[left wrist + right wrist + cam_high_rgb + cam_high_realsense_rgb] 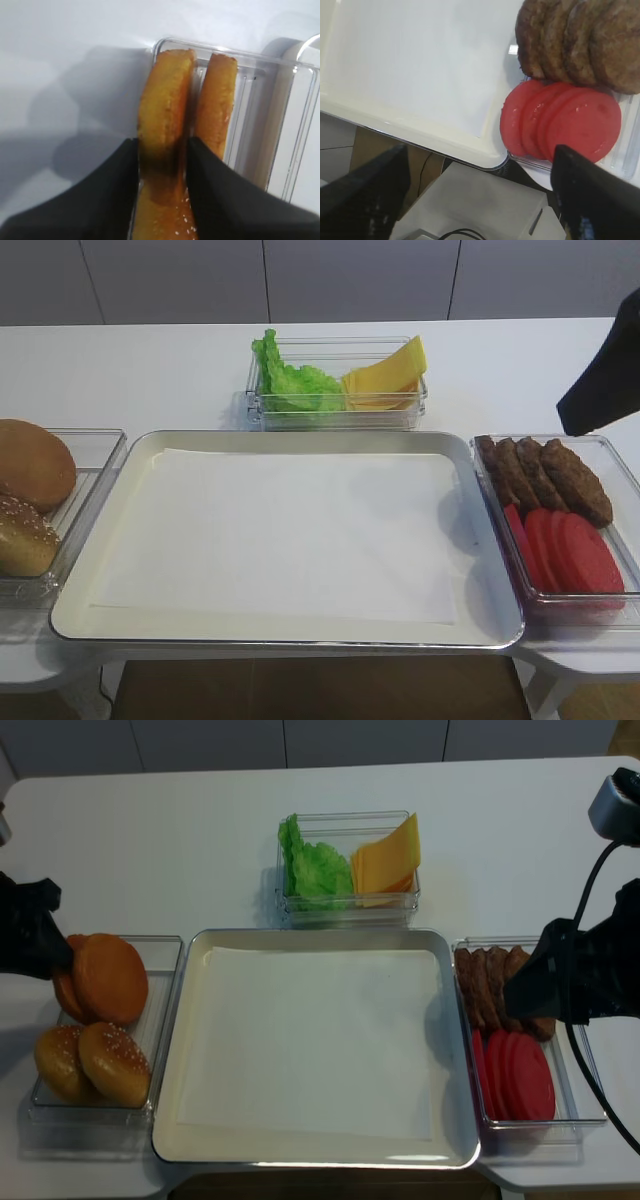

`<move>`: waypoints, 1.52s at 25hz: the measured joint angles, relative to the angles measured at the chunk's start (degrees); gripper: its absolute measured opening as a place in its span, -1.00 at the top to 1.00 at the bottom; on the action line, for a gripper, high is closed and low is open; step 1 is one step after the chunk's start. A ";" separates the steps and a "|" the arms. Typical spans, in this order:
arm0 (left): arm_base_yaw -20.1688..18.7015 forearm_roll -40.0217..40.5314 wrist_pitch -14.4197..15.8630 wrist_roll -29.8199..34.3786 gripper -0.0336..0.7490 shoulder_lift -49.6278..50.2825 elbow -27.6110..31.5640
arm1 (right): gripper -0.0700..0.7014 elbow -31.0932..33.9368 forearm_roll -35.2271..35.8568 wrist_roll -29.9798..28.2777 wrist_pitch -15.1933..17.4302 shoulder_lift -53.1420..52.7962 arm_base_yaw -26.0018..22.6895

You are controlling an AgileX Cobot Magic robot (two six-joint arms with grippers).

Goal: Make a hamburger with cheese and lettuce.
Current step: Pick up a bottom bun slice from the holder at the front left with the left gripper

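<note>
Golden-brown and standing on its edge, the bun half (165, 125) is being pinched by the left gripper (162, 170) inside the clear bin (160, 1010) on the left of the table. From the left wrist view its black fingers (107, 200) are pressing the crust and the cut face, so the disc's flat faces are pointing sideways and its long line is running away from the claw. A second bun slice (216, 105) is standing just beside it. Two sesame-topped buns (95, 1065) are sitting nearer the front of that bin. Lettuce (318, 868) and cheese slices (385, 858) are lying side by side in the far container. Between the bins the metal tray (190, 1140) is holding only white paper (315, 1040). Over the patties (575, 40) and tomato slices (560, 120) the right gripper (480, 195) is hovering, fingers spread wide, holding nothing.
</note>
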 joint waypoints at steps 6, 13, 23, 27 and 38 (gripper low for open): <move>0.00 -0.63 0.00 0.00 0.30 0.00 0.00 | -0.99 0.00 0.00 0.00 0.00 0.00 0.00; 0.00 -0.84 0.00 0.00 0.47 0.00 0.00 | -0.99 0.00 0.00 0.12 0.00 0.00 0.00; 0.00 -0.96 0.00 -0.10 0.53 -0.45 0.00 | -0.99 0.00 0.14 0.04 0.00 0.00 0.00; 0.00 -0.96 0.00 -0.10 0.53 -1.16 0.00 | -0.98 0.00 0.26 0.04 0.00 0.00 0.00; 0.00 -0.96 0.00 -1.22 0.53 -2.35 0.00 | -0.99 0.00 0.39 0.04 0.00 0.00 0.00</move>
